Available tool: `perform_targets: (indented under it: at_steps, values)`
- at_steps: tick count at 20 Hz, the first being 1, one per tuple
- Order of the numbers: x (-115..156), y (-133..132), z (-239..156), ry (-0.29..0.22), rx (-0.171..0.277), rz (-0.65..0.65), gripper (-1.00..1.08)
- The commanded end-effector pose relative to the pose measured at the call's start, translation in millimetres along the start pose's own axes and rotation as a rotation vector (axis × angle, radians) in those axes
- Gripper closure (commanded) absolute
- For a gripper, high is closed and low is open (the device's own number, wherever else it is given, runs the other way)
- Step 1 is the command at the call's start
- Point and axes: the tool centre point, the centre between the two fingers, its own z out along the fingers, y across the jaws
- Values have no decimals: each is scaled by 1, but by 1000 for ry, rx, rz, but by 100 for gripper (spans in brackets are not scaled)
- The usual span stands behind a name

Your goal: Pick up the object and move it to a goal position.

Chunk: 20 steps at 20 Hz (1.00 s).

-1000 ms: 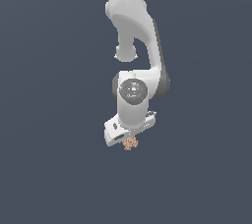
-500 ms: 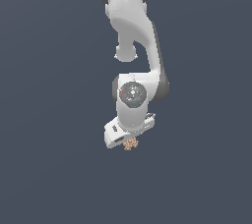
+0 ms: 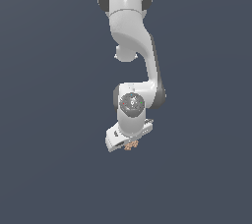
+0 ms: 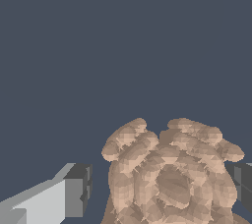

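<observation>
White arm (image 3: 129, 46) hangs down the middle of the exterior view, wrist bent, gripper (image 3: 129, 143) just below centre against flat slate-grey. No bench edge, no floor line, no marker anywhere in the frame. The object (image 3: 131, 145), a tiny tan-orange lumpy cluster, sits right under the hand, tucked against its lower rim. Wrist view: the same cluster (image 4: 170, 179) fills the lower right of the frame, rounded lobes ringed around a dimpled middle, with one grey finger pad (image 4: 78, 190) at lower left and a sliver of the other at the right edge. The right pad looks to be touching the lobes; the left pad stands apart from them with grey showing between. So the jaws bracket the cluster but I cannot tell whether they are clenched on it or merely spread around it. Progress, as a judgement: the approach and alignment look done, the cluster is between the pads, and the grasp is either just made or about to be. Carrying to the goal is left. Hard to make out: whether the cluster rests on a surface or hangs in the air, since the background gives no shadow or horizon. The goal position is not visible in either view. The lower part of the cluster is cut off by the bottom of the wrist frame, and the fingers themselves are hidden behind the hand in the exterior view.
</observation>
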Motion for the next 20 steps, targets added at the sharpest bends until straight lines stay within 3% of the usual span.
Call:
perform_targets:
  at_steps: [1,3,4,20]
  values:
    - [1,1,2,2,-1,0,-92]
    - [2,1,1,2,-1,0,-92]
    - [2,1,1,2,-1,0,108]
    - [-2,3,-8,2,-1,0,108]
